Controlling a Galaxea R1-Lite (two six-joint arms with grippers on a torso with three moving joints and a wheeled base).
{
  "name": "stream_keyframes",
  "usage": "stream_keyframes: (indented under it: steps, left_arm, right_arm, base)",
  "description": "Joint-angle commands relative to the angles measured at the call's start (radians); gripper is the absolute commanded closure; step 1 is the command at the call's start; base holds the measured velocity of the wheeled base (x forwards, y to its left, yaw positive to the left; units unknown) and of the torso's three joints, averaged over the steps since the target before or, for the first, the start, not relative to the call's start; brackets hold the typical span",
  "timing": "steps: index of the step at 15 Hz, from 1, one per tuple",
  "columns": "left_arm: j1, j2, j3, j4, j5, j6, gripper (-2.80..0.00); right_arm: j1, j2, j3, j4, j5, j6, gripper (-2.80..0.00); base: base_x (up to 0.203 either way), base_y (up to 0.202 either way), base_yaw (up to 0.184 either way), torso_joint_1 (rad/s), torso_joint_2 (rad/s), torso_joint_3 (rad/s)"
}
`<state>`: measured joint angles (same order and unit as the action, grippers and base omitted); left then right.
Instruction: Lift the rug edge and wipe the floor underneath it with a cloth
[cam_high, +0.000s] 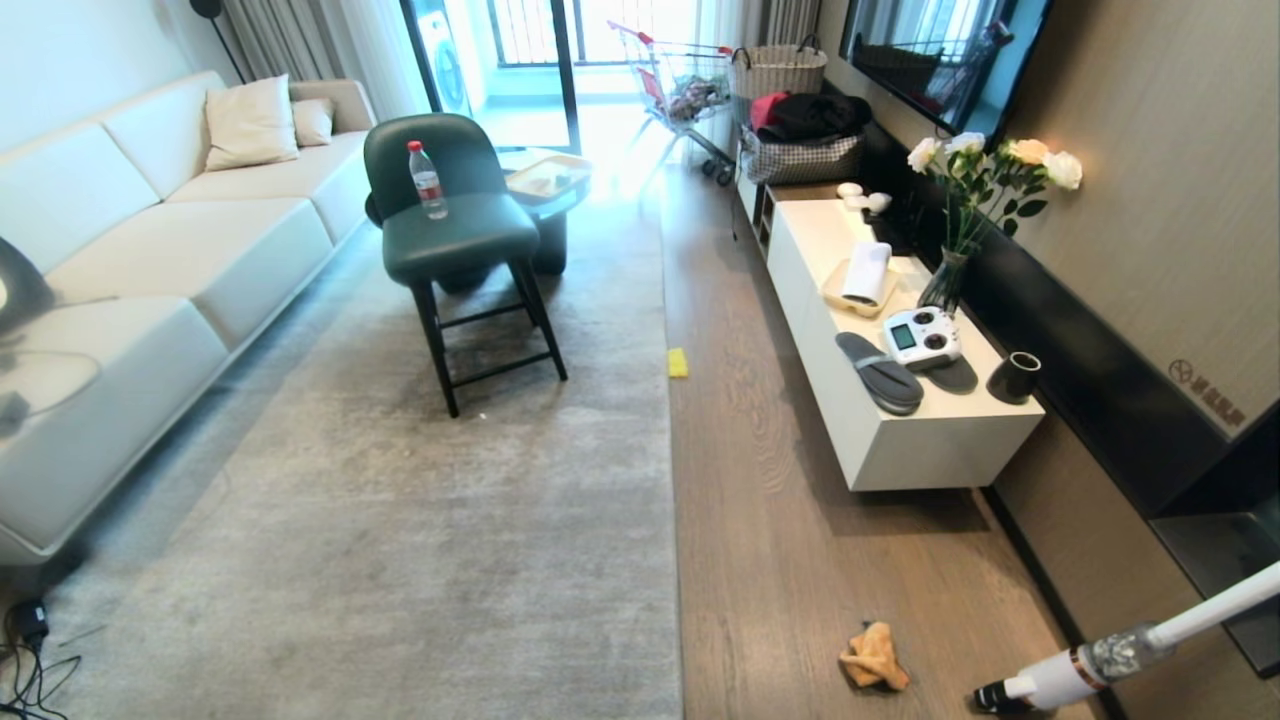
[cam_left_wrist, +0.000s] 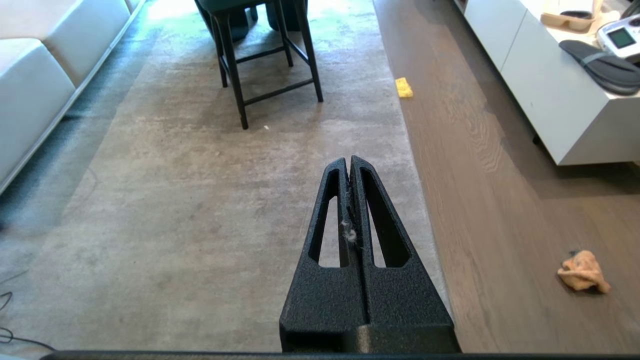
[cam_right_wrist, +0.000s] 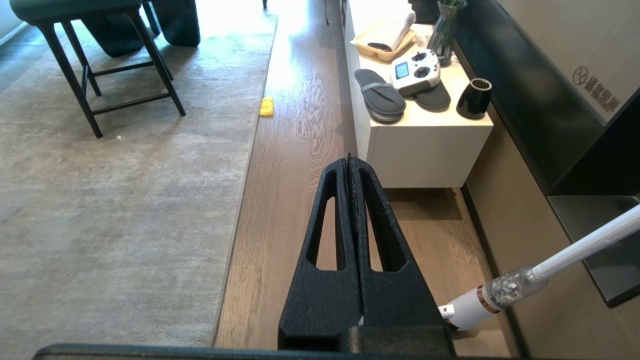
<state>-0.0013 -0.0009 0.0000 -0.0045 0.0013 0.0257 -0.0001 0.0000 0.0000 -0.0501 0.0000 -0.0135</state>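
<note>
rug flat, cloth on bare floor, both grippers pressed together and empty

1. from my head camera the rug edge (cam_high: 672, 470) runs as a straight line from about 12 o'clock down to 6 o'clock, just right of picture centre. it lies flat on the floor (cam_high: 780, 560); no part of it is raised.

2. the cloth (cam_high: 875, 657) lies crumpled on the bare planks at about 5 o'clock, well apart from the rug edge and touching neither gripper. the left wrist camera shows the same cloth (cam_left_wrist: 582, 271) alone on the wood.

3. a small yellow block (cam_high: 678, 362) sits on the floor just beside the rug edge, near picture centre.

4. left gripper (cam_left_wrist: 349, 161): fingers pressed together, nothing between them but a fleck of lint. it hangs over the rug, near the edge.

5. right gripper (cam_right_wrist: 349, 161): fingers pressed together, nothing held. it hangs over the wood floor, between the rug and the white cabinet (cam_high: 950, 440).

6. surroundings: a green chair (cam_high: 460, 230) with a water bottle (cam_high: 427, 180) on its seat stands on the rug at 11 o'clock. a white sofa (cam_high: 150, 260) lies at 9 o'clock. the cabinet at 3 o'clock carries slippers (cam_high: 880, 372), a controller (cam_high: 922, 338) and a flower vase (cam_high: 945, 280). a white vacuum wand (cam_high: 1120, 655) leans in at 4 o'clock.
</note>
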Motion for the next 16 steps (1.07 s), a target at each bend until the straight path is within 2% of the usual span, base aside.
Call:
stream_keyframes:
  steps: [1, 16]
  left_arm:
    - [0.000, 0.001, 0.000, 0.000, 0.000, 0.000, 0.00]
    - [0.000, 0.001, 0.000, 0.000, 0.000, 0.000, 0.00]
  right_arm:
    - [0.000, 0.002, 0.000, -0.001, 0.000, -0.002, 0.00]
    - [0.000, 0.002, 0.000, -0.001, 0.000, 0.001, 0.00]
  base:
    - [0.000, 0.000, 0.000, 0.218, -0.55, -0.319]
    - [0.000, 0.000, 0.000, 0.157, -0.35, -0.203]
